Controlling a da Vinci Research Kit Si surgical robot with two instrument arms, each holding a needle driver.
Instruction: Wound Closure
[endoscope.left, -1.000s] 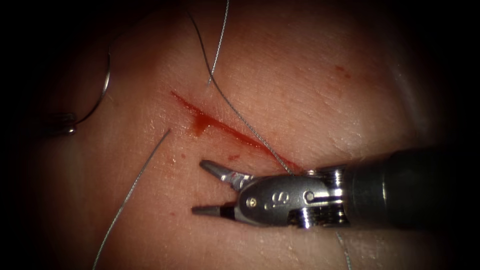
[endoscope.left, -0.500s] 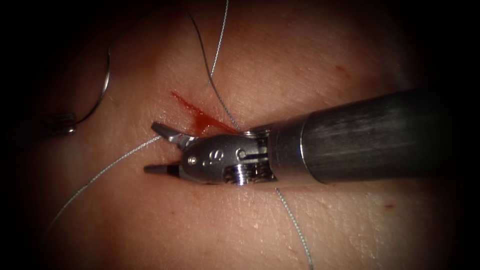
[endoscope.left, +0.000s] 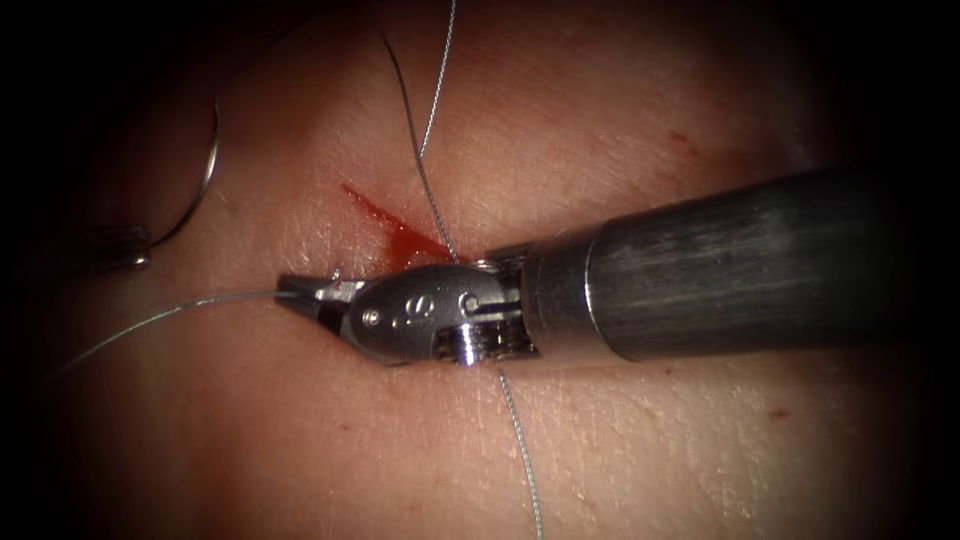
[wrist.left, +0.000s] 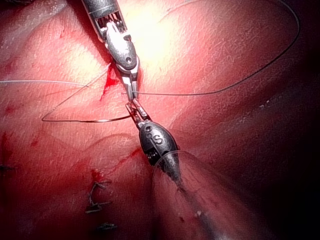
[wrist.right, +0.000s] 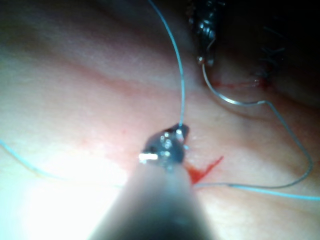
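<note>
Right tool (endoscope.left: 300, 290) is clamped on the thread (endoscope.left: 160, 315) left of the cut (endoscope.left: 385, 222).
Needle (endoscope.left: 205, 180) is held near one end by the left tool (endoscope.left: 125, 250), far left, clear of the tissue (endoscope.left: 620, 450).

Endoscope looks down from above and in front, close on the cut (endoscope.left: 400, 225) in the tissue (endoscope.left: 620, 150); each wrist view looks along its own shaft, very near its jaws, and all three share the cut and right tool (endoscope.left: 300, 290).

Dark surround, bright central light
</note>
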